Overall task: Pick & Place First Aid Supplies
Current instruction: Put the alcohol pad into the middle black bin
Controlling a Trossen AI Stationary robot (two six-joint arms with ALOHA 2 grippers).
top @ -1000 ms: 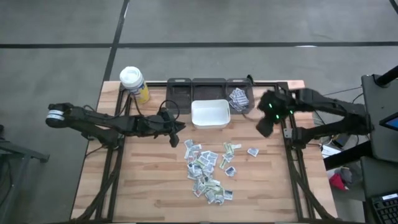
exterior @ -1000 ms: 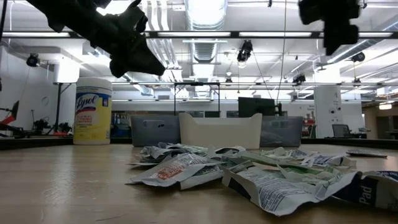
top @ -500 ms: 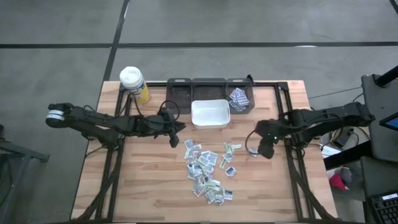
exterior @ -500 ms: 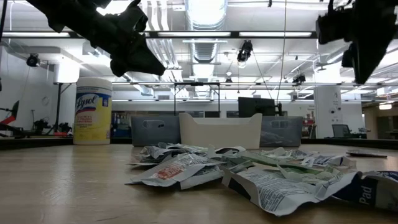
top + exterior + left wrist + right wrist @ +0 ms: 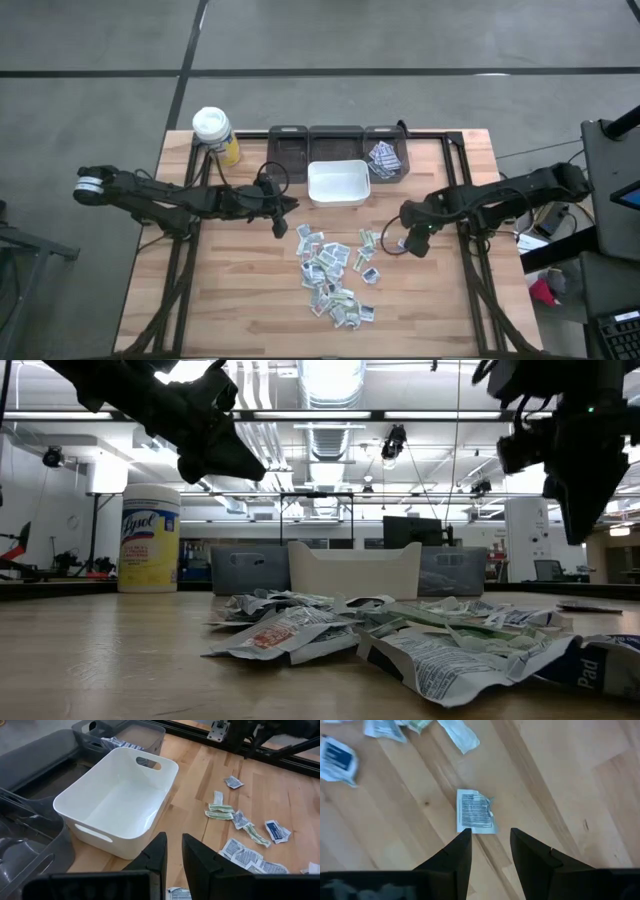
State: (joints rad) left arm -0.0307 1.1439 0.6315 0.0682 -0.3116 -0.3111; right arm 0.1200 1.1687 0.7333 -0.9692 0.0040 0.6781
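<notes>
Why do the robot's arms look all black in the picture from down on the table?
Low view: the bright ceiling lights shine from behind, so the left gripper and right gripper show as dark shapes, while the packets below are well lit. High view: the light is even, with no strong shadows on the table.

Packet (image 5: 476,812) print: too small to read. Packet (image 5: 337,760) at frame corner: cut off by the edge. Right hand (image 5: 570,520) fingertips: in sight in low view.
</notes>
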